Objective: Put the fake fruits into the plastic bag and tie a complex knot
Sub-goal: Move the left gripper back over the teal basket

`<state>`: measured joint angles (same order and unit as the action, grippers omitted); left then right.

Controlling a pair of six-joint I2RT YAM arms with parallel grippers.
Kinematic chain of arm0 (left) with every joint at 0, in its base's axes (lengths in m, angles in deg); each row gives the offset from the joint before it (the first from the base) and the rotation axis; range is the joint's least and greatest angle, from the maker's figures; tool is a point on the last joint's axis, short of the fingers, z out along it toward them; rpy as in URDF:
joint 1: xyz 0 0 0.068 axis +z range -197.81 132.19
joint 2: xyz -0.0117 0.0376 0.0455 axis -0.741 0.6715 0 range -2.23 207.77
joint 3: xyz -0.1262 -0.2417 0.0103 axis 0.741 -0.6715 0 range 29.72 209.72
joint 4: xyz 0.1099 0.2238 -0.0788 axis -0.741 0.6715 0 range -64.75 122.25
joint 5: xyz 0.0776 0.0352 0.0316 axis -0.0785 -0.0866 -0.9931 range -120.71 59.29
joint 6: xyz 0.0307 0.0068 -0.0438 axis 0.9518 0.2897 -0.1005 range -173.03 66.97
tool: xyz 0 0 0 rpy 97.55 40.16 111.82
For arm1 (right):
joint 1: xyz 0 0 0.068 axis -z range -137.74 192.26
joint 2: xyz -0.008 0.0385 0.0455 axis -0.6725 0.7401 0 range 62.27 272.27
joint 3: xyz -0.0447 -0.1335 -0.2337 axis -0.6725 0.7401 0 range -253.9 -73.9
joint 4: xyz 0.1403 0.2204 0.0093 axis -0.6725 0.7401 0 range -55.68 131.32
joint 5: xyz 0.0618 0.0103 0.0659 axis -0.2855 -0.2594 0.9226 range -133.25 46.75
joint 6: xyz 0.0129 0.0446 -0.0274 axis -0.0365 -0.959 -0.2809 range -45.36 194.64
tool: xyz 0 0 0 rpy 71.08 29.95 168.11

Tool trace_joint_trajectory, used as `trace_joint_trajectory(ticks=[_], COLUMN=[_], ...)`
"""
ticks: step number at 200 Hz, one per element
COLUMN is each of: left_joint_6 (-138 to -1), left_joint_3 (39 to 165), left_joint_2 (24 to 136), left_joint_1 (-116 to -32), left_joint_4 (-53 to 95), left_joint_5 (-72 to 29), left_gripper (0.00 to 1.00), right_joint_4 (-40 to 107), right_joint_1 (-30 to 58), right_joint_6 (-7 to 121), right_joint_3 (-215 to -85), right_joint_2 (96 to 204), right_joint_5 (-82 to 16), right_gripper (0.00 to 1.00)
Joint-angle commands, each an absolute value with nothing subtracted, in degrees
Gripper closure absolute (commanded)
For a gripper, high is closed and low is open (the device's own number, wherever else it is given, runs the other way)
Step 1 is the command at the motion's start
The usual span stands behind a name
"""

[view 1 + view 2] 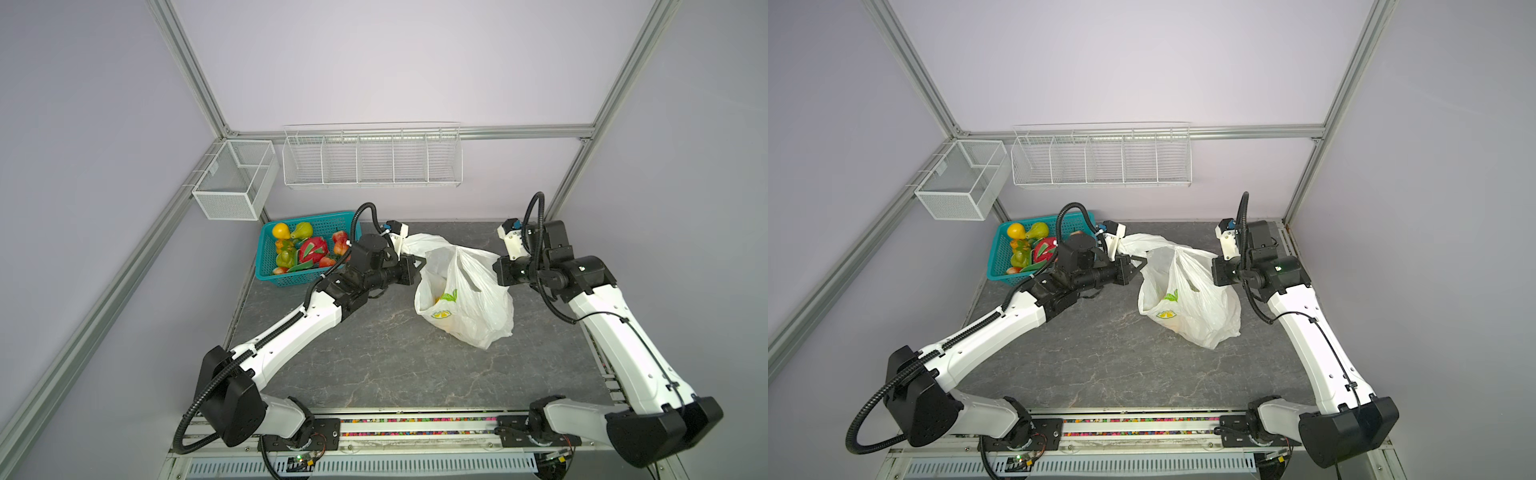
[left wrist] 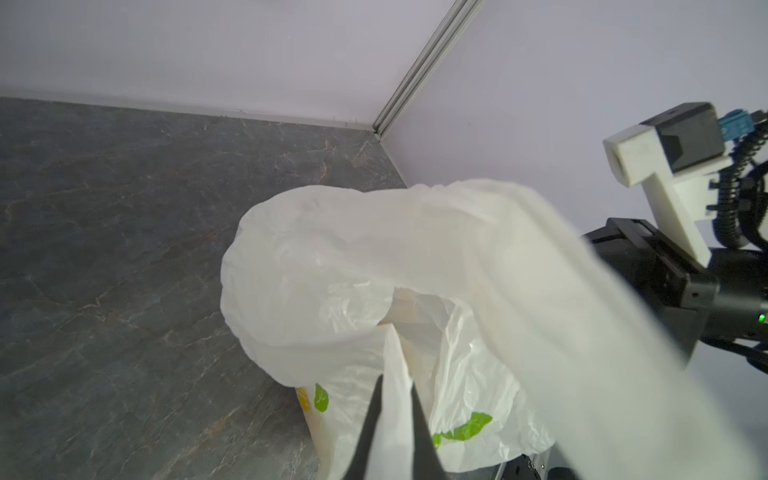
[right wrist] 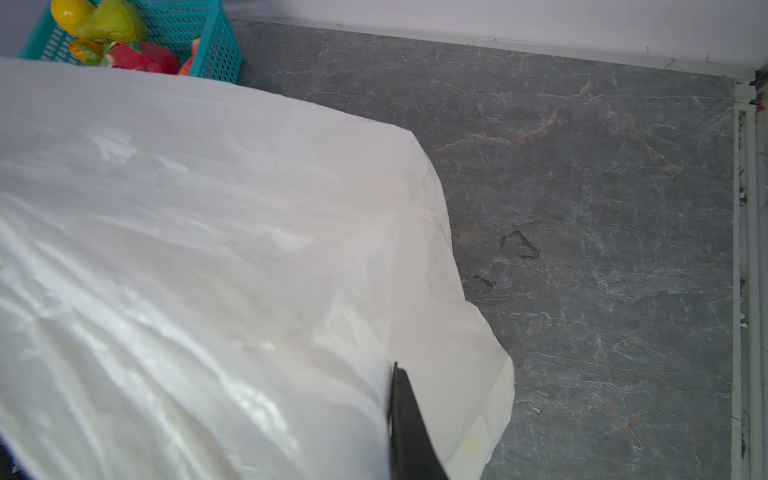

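Plastic bag (image 1: pixel 465 299) stood mid-table, its mouth stretched crosswise between both claws; left gripper (image 1: pixel 420 264) was pinched shut on the left rim; right gripper (image 1: pixel 494 268) was clamped on the opposite rim; fake fruits (image 1: pixel 305 249) lay in the teal basket (image 1: pixel 266 270), left of the bag, just behind the left claw; that arm was judged nearer for fetching.

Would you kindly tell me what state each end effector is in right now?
The left end effector is closed, pinching a strip of the plastic bag.
The right end effector is closed, holding the plastic bag's opposite side.
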<state>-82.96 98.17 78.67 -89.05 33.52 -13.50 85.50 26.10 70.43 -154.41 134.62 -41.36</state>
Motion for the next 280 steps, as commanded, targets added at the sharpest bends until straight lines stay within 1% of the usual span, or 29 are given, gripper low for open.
trace_joint_trajectory(ticks=[1,22,31,42,49,61,93,105,127,139,162,179,202,222,240,261,280], left_joint_6=[-84.06,-84.1,-83.56,-81.96,-80.85,-78.43,-73.6,-71.93,-70.12,-70.58,-72.52,-75.02,-79.3,-83.15,-85.72,-86.44,-85.96], left_joint_3=[96.15,92.95,91.92,90.89,90.51,89.89,87.73,86.44,83.36,82.81,83.57,84.62,84.88,85.7,90.72,99.54,106.49], left_joint_2=[79.85,81.35,81.91,82.03,81.65,80.21,74.23,71.21,64.62,61.14,57.92,57.53,59.6,65.7,75.23,86.28,94.58], left_joint_1=[-87.52,-84.99,-84.07,-83.39,-83.18,-82.93,-81.66,-80.95,-79.89,-78.41,-72.84,-67.0,-58.43,-50.89,-45.91,-43.83,-43.38], left_joint_4=[35.47,33.02,32.36,32.12,32.55,34.0,42.64,45.14,45.19,45.42,47.57,48.0,43.06,36.66,35.01,36.96,38.63], left_joint_5=[-14.4,-15.85,-15.92,-15.41,-15.4,-14.99,-17.46,-19.28,-21.15,-22.93,-27.33,-30.81,-34.22,-32.88,-29.89,-28.53,-29.54], left_gripper=[1.0,1.0,0.92,0.74,0.65,0.54,0.37,0.31,0.24,0.22,0.22,0.22,0.22,0.23,0.25,0.28,0.28], right_joint_4=[85.19,81.64,80.48,79.31,78.18,76.29,70.92,70.3,69.43,68.08,66.01,64.63,63.55,63.15,62.32,61.89,61.42], right_joint_1=[26.79,26.96,27.21,27.32,27.41,27.44,27.46,27.48,27.54,27.52,27.51,27.57,27.56,27.68,27.84,27.83,27.85], right_joint_6=[71.73,70.92,70.39,69.71,69.04,67.97,65.06,64.78,64.87,64.83,64.63,64.48,64.35,64.37,63.85,63.43,63.2], right_joint_3=[-154.61,-152.27,-151.44,-150.67,-149.88,-148.67,-145.65,-145.51,-145.63,-145.0,-143.88,-143.09,-142.54,-142.23,-142.02,-142.0,-141.84], right_joint_2=[135.98,137.17,137.9,138.78,139.05,139.33,139.34,139.68,140.14,139.88,138.93,138.18,137.7,137.61,137.66,137.58,137.59], right_joint_5=[-42.9,-39.13,-37.28,-35.66,-34.96,-33.83,-30.79,-30.64,-30.99,-30.71,-30.84,-30.43,-29.41,-28.9,-27.39,-25.92,-25.16], right_gripper=[0.91,0.91,0.91,0.91,0.91,0.91,0.91,0.91,0.91,0.91,0.91,0.91,0.91,0.91,0.91,0.91,0.91])
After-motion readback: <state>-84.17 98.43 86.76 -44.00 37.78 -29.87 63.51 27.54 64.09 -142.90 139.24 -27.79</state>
